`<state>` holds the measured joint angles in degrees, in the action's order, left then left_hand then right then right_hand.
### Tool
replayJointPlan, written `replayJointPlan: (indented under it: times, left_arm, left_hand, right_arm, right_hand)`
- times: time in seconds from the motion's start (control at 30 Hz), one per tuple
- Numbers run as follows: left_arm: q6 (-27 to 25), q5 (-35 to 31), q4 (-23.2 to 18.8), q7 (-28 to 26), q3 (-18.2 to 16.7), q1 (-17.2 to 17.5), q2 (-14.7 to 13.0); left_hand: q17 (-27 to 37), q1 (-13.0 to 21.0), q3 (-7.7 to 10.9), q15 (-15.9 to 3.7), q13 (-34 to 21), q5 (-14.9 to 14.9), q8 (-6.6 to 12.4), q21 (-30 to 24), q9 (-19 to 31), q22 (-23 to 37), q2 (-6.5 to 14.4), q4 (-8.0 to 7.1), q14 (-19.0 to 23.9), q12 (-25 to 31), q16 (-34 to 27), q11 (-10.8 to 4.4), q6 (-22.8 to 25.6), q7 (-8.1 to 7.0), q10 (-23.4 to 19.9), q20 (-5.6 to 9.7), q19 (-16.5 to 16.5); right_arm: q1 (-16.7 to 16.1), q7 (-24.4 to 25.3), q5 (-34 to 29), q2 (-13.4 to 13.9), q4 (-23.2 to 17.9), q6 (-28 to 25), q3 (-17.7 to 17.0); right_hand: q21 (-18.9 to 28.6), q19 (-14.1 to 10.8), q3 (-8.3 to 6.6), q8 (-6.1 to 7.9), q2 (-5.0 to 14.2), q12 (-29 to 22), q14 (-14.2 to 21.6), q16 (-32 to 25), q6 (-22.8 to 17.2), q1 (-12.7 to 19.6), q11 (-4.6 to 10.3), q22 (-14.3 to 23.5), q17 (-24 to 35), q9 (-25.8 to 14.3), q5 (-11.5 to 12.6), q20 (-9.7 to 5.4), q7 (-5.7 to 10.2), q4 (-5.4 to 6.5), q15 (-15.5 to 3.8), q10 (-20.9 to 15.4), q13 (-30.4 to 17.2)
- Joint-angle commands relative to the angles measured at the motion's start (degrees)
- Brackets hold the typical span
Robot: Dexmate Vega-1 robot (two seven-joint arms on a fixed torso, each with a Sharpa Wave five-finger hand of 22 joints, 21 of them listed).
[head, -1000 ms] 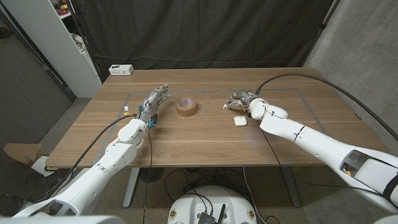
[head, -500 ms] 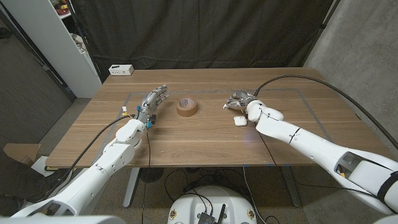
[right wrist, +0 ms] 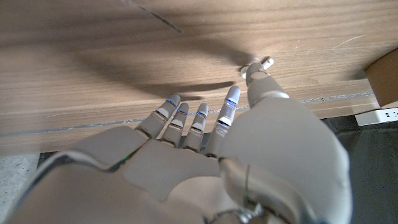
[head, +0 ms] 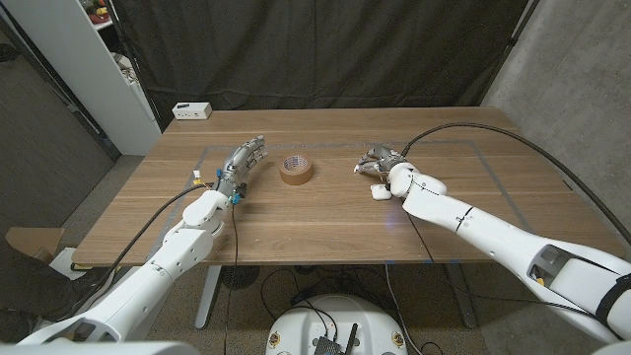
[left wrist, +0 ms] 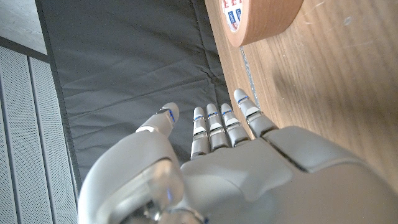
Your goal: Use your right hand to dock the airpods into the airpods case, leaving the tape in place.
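— From above, where's the case?
— The case (head: 379, 191) lies just beside the right hand (head: 378, 159), tape (head: 296, 169) mid-table, left hand (head: 243, 162) open.
— And the right wrist view?
— Fingers (right wrist: 227, 107) spread, thumb touching an earbud (right wrist: 260, 65); grip unclear.

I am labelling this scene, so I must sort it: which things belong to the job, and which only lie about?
Job: right hand, airpod, airpods case, tape (stays put).
Lying about: white box, idle left hand.
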<state>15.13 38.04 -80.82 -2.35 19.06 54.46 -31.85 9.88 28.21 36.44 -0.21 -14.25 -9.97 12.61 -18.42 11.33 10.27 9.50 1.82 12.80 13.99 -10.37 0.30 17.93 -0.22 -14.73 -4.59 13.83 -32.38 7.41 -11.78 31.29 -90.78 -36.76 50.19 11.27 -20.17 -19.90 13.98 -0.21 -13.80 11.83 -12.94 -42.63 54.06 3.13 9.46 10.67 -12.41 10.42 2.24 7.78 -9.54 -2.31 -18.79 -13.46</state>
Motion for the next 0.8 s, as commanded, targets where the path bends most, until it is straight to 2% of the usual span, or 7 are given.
replayJointPlan:
  times: [0.03, 0.07, 0.13, 0.23, 0.37, 0.63, 0.8]
  left_arm:
    - [0.37, 0.39, 0.96, 0.82, 0.03, -0.27, 0.12]
    - [0.7, 0.45, 1.16, 1.19, 0.01, -0.27, 0.13]
    - [0.47, 0.5, 0.91, 0.94, -0.09, -0.09, -0.01]
    - [0.66, 0.65, 0.93, 1.15, -0.26, 0.13, -0.18]
    - [0.78, 0.86, 0.7, 1.2, -0.5, 0.6, -0.42]
    - [1.32, 1.19, 0.49, 1.33, -0.81, 1.34, -0.48]
    - [1.99, 1.02, 0.95, 1.73, -0.53, 1.07, 0.0]
  left_hand:
    - [0.04, -0.32, 0.44, -0.16, -0.3, -0.37, -0.27, 0.18, 0.3, 0.13, 0.13, 0.19, 0.16, 0.34, -0.14, 0.06, 0.48, 0.09, -0.35, -0.07, 0.15]
    - [0.04, -0.33, 0.45, -0.17, -0.31, -0.37, -0.29, 0.2, 0.3, 0.13, 0.12, 0.19, 0.14, 0.31, -0.14, 0.06, 0.48, 0.09, -0.27, -0.09, 0.16]
    - [0.04, -0.33, 0.46, -0.17, -0.32, -0.37, -0.29, 0.22, 0.3, 0.13, 0.13, 0.2, 0.14, 0.32, -0.13, 0.04, 0.51, 0.09, -0.29, -0.09, 0.16]
    - [0.04, -0.38, 0.47, -0.2, -0.34, -0.37, -0.3, 0.26, 0.31, 0.13, 0.12, 0.21, 0.15, 0.34, -0.14, -0.06, 0.58, 0.02, -0.32, -0.08, 0.17]
    - [0.03, -0.37, 0.52, -0.23, -0.37, -0.38, -0.33, 0.31, 0.32, 0.14, 0.14, 0.25, 0.15, 0.35, -0.13, -0.02, 0.59, -0.05, -0.34, -0.1, 0.19]
    - [0.03, -0.45, 0.56, -0.2, -0.43, -0.37, -0.31, 0.41, 0.33, 0.15, 0.13, 0.27, 0.17, 0.42, -0.13, -0.02, 0.83, -0.07, -0.48, -0.12, 0.21]
    - [0.04, -0.51, 0.6, -0.23, -0.47, -0.38, -0.3, 0.49, 0.35, 0.15, 0.15, 0.27, 0.19, 0.45, -0.14, 0.13, 1.0, -0.16, -0.52, -0.23, 0.22]
  right_arm:
    - [-0.67, 3.39, 0.48, -1.42, 1.9, 1.78, -0.02]
    - [-0.77, 3.77, 0.41, -1.52, 2.06, 2.08, 0.0]
    - [-0.9, 4.35, 0.34, -1.82, 2.36, 2.2, 0.02]
    - [-1.35, 5.45, 0.19, -1.98, 2.65, 2.99, -0.04]
    - [-2.13, 6.9, -0.08, -2.06, 2.75, 3.93, -0.19]
    - [-3.61, 9.19, -0.49, -1.81, 2.34, 5.62, -0.87]
    - [-5.12, 10.34, -0.47, -0.48, 0.96, 7.58, -1.96]
  right_hand:
    - [0.42, -0.97, 0.27, 0.53, 0.15, -0.76, 1.59, -0.52, -1.2, 1.13, 0.31, 0.34, 0.14, -0.38, 0.24, -0.55, -0.16, 0.11, -4.99, -1.45, -0.39]
    - [0.45, -1.2, 0.24, 0.73, 0.22, -0.89, 1.88, -0.58, -1.67, 1.38, 0.27, 0.35, 0.15, -0.5, 0.26, -0.68, -0.37, 0.08, -5.1, -1.81, -0.44]
    - [0.53, -1.74, 0.22, 1.18, 0.36, -1.07, 2.44, -0.69, -2.66, 1.95, 0.25, 0.36, 0.18, -0.83, 0.29, -0.94, 0.55, 0.05, -5.28, -2.36, -0.56]
    - [0.6, -2.42, 0.25, 1.99, 0.46, -1.35, 3.35, -0.88, -4.25, 2.78, 0.89, 0.38, 0.22, -1.37, 0.33, -1.43, -0.03, -0.02, -5.77, -3.25, -0.77]
    - [0.64, -3.25, 0.44, 3.22, 0.4, -1.64, 4.54, -1.13, -6.38, 3.82, 0.88, 0.41, 0.3, -2.22, 0.4, -1.78, -0.71, -0.05, -6.42, -4.28, -1.09]
    - [0.7, -4.32, 0.58, 4.95, 1.02, -2.24, 6.39, -1.81, -8.54, 5.21, 1.79, 0.46, 0.65, -3.68, 0.4, -2.62, -0.53, 0.17, -7.35, -6.23, -1.61]
    - [0.67, -4.66, 0.71, 5.81, 1.44, -2.49, 7.34, -2.22, -9.47, 5.84, 2.1, 0.49, 0.85, -4.47, 0.35, -3.03, -0.29, 0.27, -8.26, -7.1, -1.91]
